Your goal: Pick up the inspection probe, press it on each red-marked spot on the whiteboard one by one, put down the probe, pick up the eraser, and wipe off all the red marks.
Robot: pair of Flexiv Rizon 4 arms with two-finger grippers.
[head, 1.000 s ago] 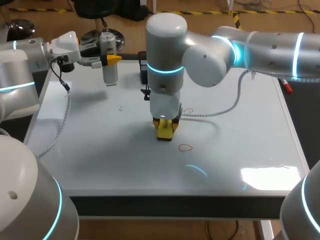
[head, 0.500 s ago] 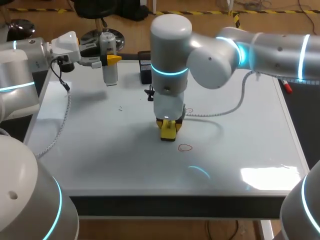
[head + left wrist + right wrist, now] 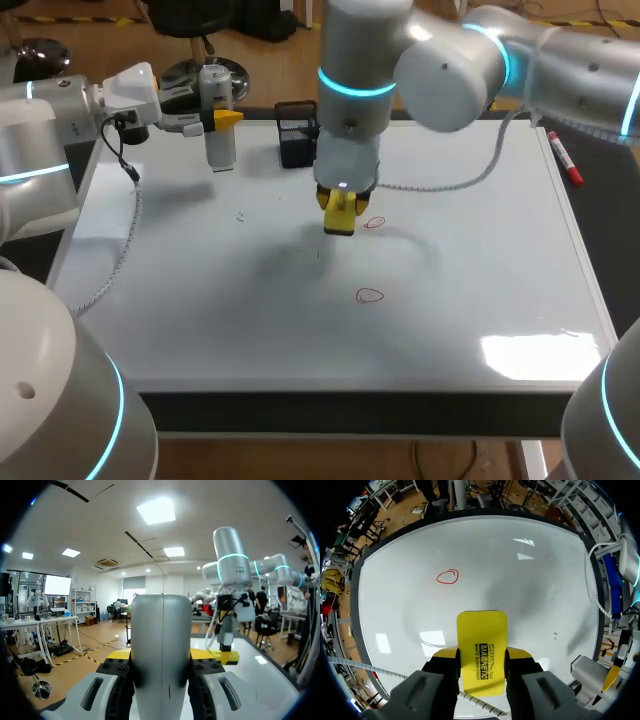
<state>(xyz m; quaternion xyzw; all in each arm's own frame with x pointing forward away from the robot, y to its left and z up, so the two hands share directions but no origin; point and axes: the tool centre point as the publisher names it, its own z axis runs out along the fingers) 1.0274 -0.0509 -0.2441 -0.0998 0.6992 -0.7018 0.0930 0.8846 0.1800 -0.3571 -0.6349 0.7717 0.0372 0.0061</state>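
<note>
Two red rings point(image 3: 374, 222) show on the whiteboard point(image 3: 200, 280): one just beside my right claw point(image 3: 339, 215), one well short of it, toward me. That claw is clenched on the yellow eraser point(image 3: 481, 635), lifted well clear of the board. I should set it flat, press evenly, and sweep fully across each ring. My left claw point(image 3: 222, 120), well apart, grips the inspection probe point(image 3: 220, 145).

Left claw point(image 3: 224, 118) clamped; right claw point(image 3: 340, 212) clamped, vertical.

A small red drawn ring point(image 3: 370, 295) and a second red ring point(image 3: 374, 223) mark the glossy white whiteboard counter point(image 3: 200, 300). A black open box point(image 3: 296, 140) stands at its far edge.
</note>
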